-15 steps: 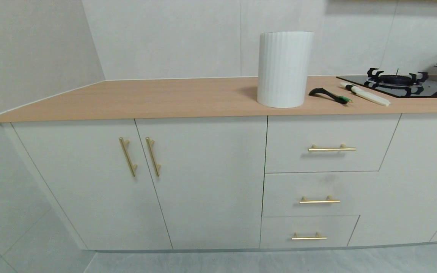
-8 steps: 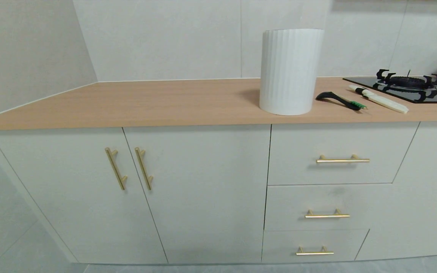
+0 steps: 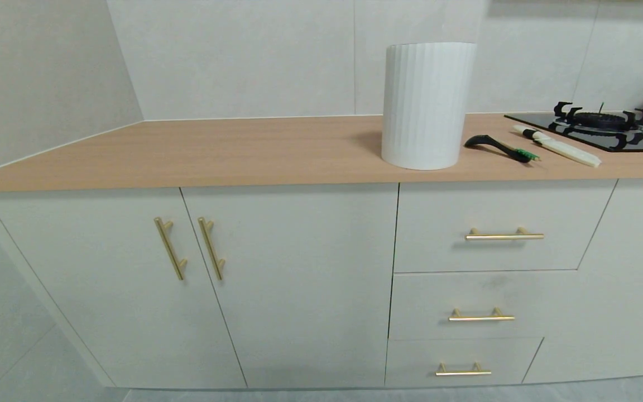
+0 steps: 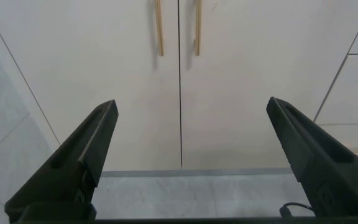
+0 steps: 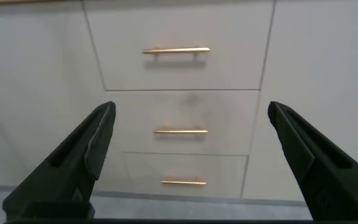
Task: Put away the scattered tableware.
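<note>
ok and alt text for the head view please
A tall white ribbed container stands on a wooden countertop, with a black utensil and a pale utensil lying between it and a black gas hob at the right. Below are two pale cabinet doors and three drawers with gold bar handles.

Countertop: container, utensil, knife, hob, left to right.

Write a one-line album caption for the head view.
A white ribbed container, a black utensil and a white utensil share the wooden counter beside the stove.
</note>
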Controlling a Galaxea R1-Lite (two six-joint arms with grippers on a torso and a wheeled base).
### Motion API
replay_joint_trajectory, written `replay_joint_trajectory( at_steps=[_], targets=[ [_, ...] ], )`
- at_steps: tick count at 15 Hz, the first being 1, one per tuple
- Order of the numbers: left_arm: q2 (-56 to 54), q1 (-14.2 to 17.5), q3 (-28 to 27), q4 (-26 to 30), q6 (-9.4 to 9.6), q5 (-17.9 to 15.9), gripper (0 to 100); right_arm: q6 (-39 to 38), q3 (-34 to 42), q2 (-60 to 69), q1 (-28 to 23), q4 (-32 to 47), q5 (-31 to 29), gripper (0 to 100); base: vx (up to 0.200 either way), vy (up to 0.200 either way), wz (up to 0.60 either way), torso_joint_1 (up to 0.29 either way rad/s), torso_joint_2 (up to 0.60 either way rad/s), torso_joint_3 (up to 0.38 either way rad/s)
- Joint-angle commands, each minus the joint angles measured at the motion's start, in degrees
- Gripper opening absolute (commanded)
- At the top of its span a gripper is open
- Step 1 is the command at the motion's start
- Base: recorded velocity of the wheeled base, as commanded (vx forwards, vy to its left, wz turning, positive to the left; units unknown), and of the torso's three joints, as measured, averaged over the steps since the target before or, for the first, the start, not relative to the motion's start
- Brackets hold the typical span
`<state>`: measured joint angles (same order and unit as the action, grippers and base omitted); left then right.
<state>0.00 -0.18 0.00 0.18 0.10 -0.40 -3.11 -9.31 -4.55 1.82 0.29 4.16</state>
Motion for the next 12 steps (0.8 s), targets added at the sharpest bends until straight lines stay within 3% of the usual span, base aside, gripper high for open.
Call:
replay_joint_trajectory(
  at_steps=[1, 3, 4, 8, 12],
  targets=[
    [0.0, 0.01, 0.0, -0.01, -0.01, -0.04, 100, -0.76, -4.05, -15.67, 4.95, 0.23, 1.64, 100, 0.0, 0.0, 0.0, 0.0, 0.0, 0.0],
    [0.0, 0.01, 0.0, -0.01, -0.01, 0.05, 100, -0.49, -4.66, -18.39, 5.48, 0.23, 2.35, 100, 0.0, 0.0, 0.0, 0.0, 0.0, 0.0],
    [0.0, 0.01, 0.0, -0.01, 0.08, 0.05, 100, -0.32, -6.59, -28.85, 5.92, -0.82, 4.63, 100, 0.0, 0.0, 0.0, 0.0, 0.0, 0.0],
    [0.0, 0.01, 0.0, -0.01, -0.01, -0.04, 100, -0.32, -10.46, -48.45, 6.01, -6.71, 5.07, 100, 0.0, 0.0, 0.0, 0.0, 0.0, 0.0],
    [0.0, 0.01, 0.0, -0.01, -0.01, 0.05, 100, 0.47, -20.83, -79.12, 5.92, -10.75, 4.9, 100, 0.0, 0.0, 0.0, 0.0, 0.0, 0.0]
  ],
)
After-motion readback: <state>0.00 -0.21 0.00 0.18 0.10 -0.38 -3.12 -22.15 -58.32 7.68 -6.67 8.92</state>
